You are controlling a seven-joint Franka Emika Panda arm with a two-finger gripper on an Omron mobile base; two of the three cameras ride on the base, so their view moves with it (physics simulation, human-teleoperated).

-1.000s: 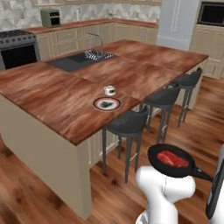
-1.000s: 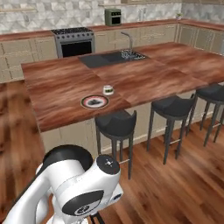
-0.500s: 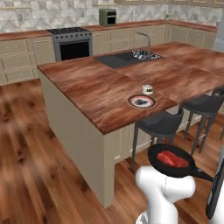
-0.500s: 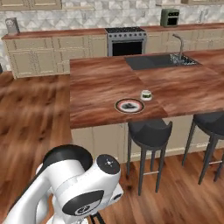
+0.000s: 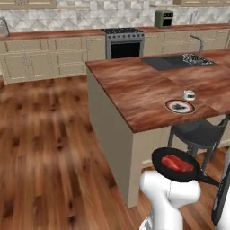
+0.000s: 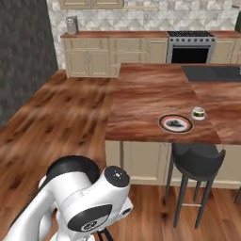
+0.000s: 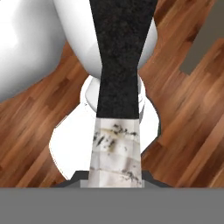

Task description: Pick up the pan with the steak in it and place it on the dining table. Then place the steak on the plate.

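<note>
Pan (image 5: 175,165), steak (image 5: 177,163) inside, rides in the air above the floor, the tool clamped shut on its handle (image 7: 120,57). Carrying is the step in hand; next it must reach the surface (image 5: 139,92) and land beside the plate (image 5: 179,106).

pan (image 5: 176,165): black, with a dark handle. steak (image 5: 177,163): red with paler marbling. dining table (image 5: 134,90): glossy reddish-brown wood grain on top, plain beige sides. plate (image 5: 180,106): white centre with a dark mark, reddish-orange band, dark edge. floor (image 5: 49,134): warm brown wood planks. stool (image 6: 196,160): dark grey seat.
</note>
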